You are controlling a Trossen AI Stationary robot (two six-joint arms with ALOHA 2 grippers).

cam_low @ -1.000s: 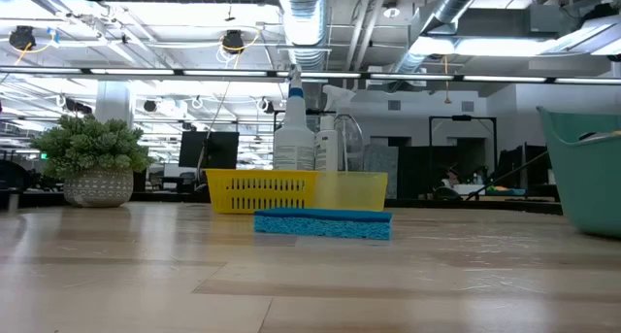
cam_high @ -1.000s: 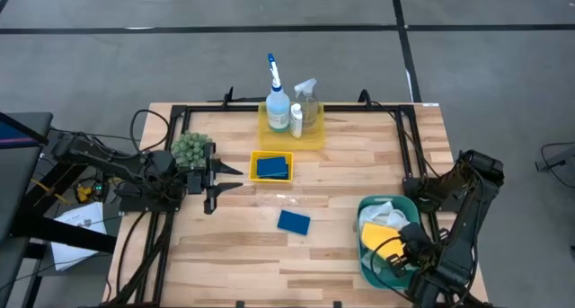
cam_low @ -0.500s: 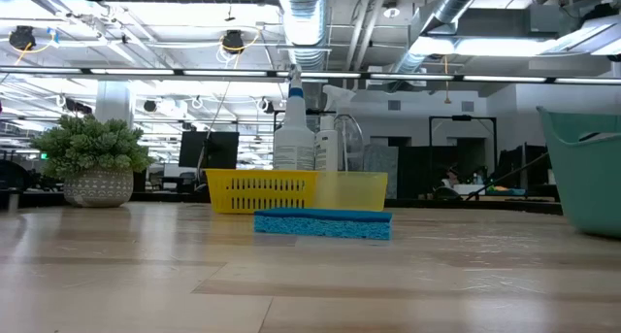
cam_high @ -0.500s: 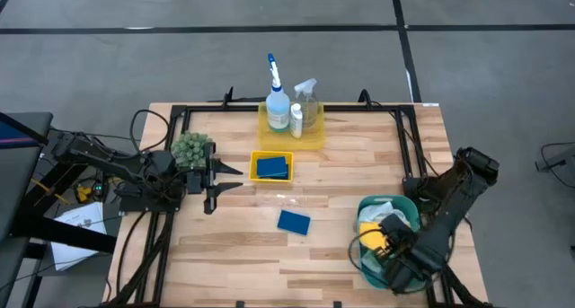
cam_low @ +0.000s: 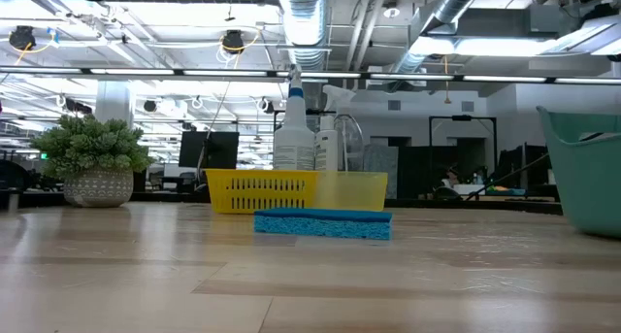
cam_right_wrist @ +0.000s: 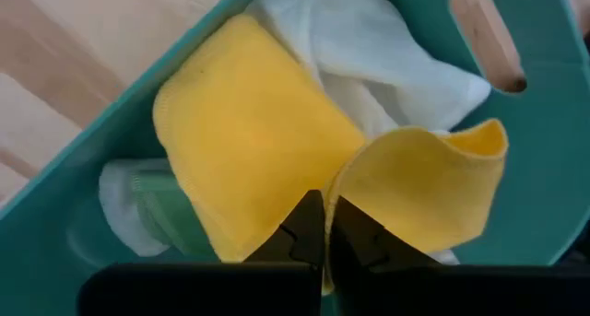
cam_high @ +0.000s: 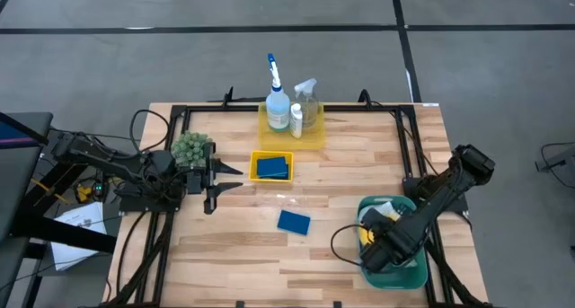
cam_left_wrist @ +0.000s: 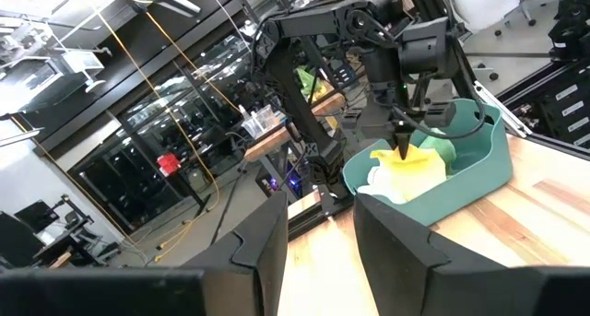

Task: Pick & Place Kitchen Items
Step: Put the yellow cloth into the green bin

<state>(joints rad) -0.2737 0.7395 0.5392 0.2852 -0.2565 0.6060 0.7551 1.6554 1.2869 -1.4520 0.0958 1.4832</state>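
Yellow cloth (cam_right_wrist: 277,150) pinched by closed right fingers (cam_right_wrist: 318,226).

The high view looks straight down on the whole table (cam_high: 332,209); the low view looks level across it; both share the blue sponge (cam_low: 322,223).

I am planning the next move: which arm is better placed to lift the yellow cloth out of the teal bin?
The right. Its gripper is shut on the yellow cloth inside the teal bin; the left gripper waits across the table.
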